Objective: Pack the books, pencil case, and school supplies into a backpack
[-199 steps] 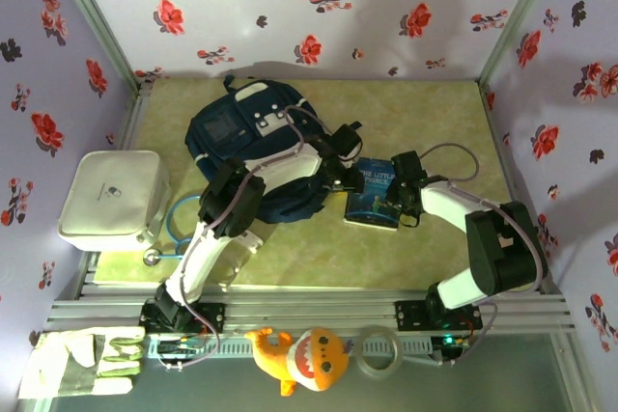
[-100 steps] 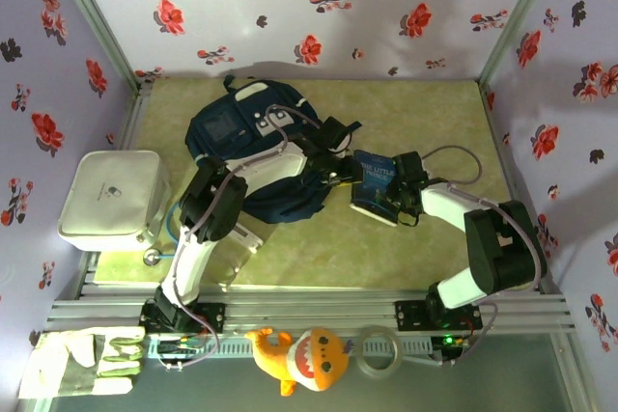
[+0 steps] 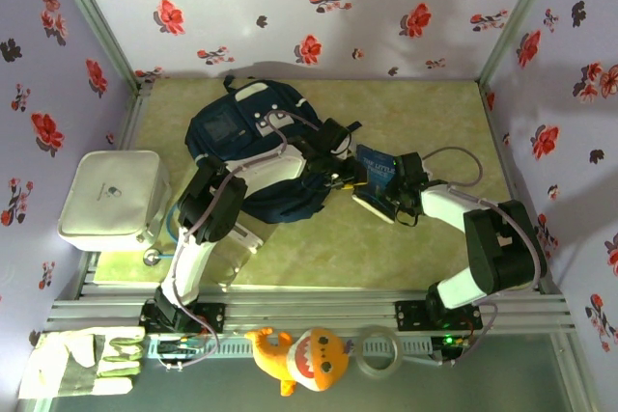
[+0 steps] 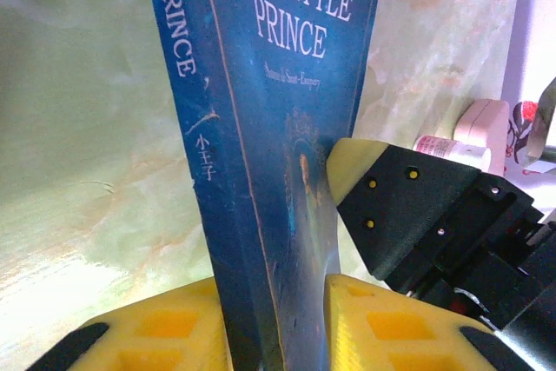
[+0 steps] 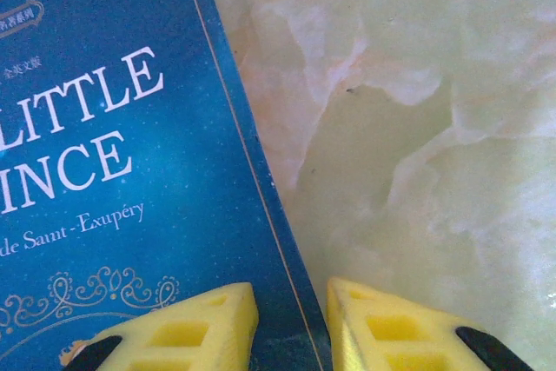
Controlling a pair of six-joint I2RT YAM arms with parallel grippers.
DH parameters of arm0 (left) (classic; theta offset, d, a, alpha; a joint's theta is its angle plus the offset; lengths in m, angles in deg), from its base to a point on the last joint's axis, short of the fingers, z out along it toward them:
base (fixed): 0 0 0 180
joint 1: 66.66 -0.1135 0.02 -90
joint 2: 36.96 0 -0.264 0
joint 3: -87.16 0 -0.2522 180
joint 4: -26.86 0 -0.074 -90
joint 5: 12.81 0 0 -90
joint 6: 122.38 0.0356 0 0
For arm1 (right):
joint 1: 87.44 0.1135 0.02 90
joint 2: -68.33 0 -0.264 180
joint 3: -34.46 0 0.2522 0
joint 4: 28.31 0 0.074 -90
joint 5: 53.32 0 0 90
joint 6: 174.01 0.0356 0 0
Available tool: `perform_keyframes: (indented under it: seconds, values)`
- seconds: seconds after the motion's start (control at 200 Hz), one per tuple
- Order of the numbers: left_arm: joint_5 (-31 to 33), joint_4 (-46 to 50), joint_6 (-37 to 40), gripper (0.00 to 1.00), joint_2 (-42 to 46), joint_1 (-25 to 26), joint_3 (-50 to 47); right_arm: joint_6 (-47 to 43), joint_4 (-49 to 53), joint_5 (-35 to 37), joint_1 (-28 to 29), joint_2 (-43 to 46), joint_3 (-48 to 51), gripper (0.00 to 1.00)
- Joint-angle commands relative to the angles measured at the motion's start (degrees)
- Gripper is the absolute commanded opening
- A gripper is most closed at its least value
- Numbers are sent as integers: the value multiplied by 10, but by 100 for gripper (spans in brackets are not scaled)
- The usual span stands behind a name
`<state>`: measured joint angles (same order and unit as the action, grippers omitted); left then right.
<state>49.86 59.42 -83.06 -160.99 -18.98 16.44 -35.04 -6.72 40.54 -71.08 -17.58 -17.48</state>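
Observation:
The bright blue book "The Little Prince" point(image 3: 378, 178) is held tilted up off the table, just right of the navy backpack point(image 3: 241, 147). My left gripper point(image 3: 344, 173) is shut on its spine edge, and in the left wrist view the book point(image 4: 278, 84) stands upright between my left gripper's point(image 4: 269, 306) yellow fingers. My right gripper point(image 3: 394, 198) is shut on the book's opposite edge, and in the right wrist view the cover point(image 5: 113, 128) runs between my right gripper's point(image 5: 291, 301) fingers. The pencil case and the other books are out of view.
A white boxy case point(image 3: 111, 195) sits at the left edge with a blue-tubed stethoscope point(image 3: 172, 229) beside it. On the near rail lie a work glove point(image 3: 82, 359), an orange plush toy point(image 3: 304, 359) and a tape roll point(image 3: 379, 351). Flowered walls close in three sides.
The book went from lying flat to tilted up on edge and shifted slightly toward the back. The left gripper closed onto it, and the right gripper kept its hold.

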Motion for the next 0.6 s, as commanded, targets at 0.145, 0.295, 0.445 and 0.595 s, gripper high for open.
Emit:
perform_keyframes:
  seconds: [0.145, 0.295, 0.445, 0.595]
  values:
    - [-40, -22, 4, 19, -8, 13, 23, 12, 12, -27, 3, -4, 23, 31]
    - [-28, -12, 21, 6, 10, 12, 26, 12, 12, -13, 3, 36, 33, 39]
    - [-3, 2, 48, 0, 46, 2, 21, 10, -1, -16, 3, 105, 47, 57]
    - [18, -4, 69, 0, 100, -20, -5, 8, -43, -53, 3, 179, 63, 71]
